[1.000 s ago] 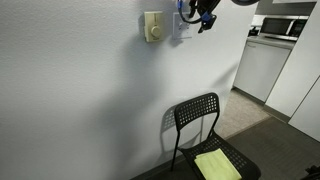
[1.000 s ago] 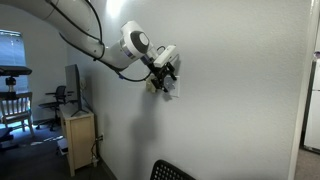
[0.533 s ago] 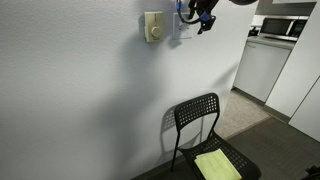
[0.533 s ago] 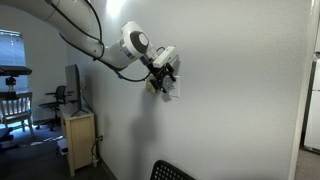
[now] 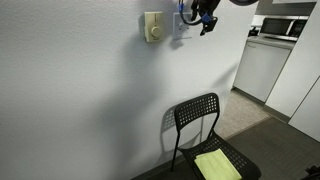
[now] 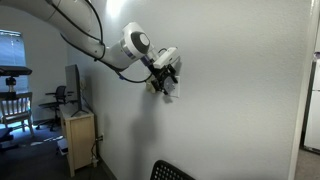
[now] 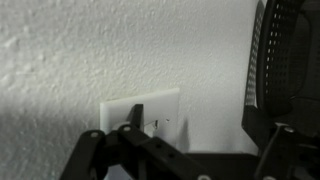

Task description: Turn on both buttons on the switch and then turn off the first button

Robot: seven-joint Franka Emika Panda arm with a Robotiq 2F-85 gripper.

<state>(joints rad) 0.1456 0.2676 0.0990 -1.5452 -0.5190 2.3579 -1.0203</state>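
The dark tip of the fingers (image 7: pixel 136 116) is seen in the wrist view laid against the switch (image 7: pixel 150 108), on its left-hand part. They are spread, and no object is seen in them. The switch is fixed to the wall just beside a beige dial box (image 5: pixel 152 27). Hardly any shift from a second ago is detected in either exterior view, so a press is judged to be held. Which rocker is down cannot be made out. A black chair (image 5: pixel 203 125) stands well below.
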